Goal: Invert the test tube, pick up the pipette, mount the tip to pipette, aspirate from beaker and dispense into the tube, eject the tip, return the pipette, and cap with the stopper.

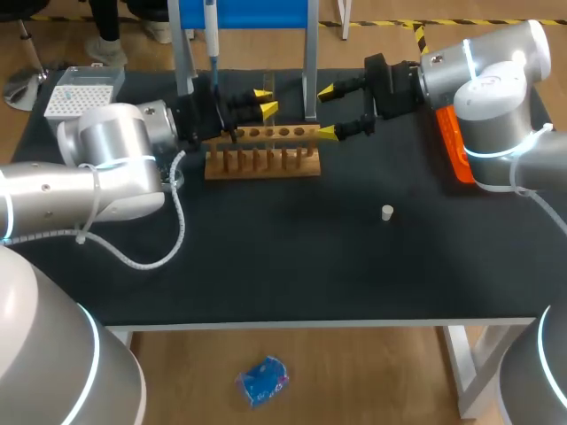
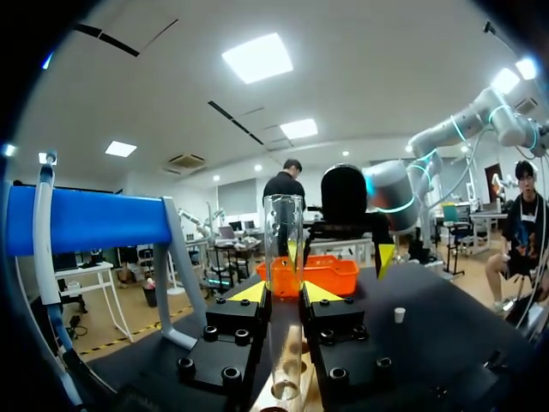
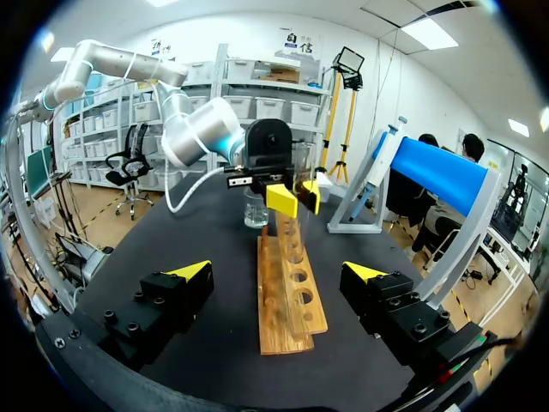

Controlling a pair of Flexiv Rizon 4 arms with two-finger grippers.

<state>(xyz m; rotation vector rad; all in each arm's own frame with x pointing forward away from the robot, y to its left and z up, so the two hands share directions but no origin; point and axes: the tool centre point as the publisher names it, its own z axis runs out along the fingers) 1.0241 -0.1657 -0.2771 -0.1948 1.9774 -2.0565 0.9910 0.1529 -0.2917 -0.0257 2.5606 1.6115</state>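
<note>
Holding the test tube (image 2: 283, 249) upright, the left gripper (image 2: 283, 293) has both yellow tips pressed to the glass from two sides, over the middle of the wooden rack (image 1: 263, 164). The tube's lower end drops out of sight between the finger blocks, so I cannot tell whether it sits in a rack hole or hangs above one. In the head view the clear glass is barely visible against the stand behind it. The right gripper (image 3: 277, 272) has its fingers spread wide and holds nothing. It hangs at the rack's right end, with the rack running ahead between the tips. The white stopper (image 1: 387, 212) stands alone on the black table (image 1: 292, 266), well apart from the rack, toward the near right. The pipette (image 1: 211, 31) hangs on the blue stand (image 2: 94, 219) behind the rack, with its top cut off in the head view. The beaker (image 3: 255, 209) stands beyond the rack's far end, behind the left gripper. It shows only in the right wrist view, as the left arm covers it from above. The tip box (image 1: 84, 91) sits at the table's far left corner. The orange bin (image 1: 450, 142) at the right is mostly hidden by the right arm.
</note>
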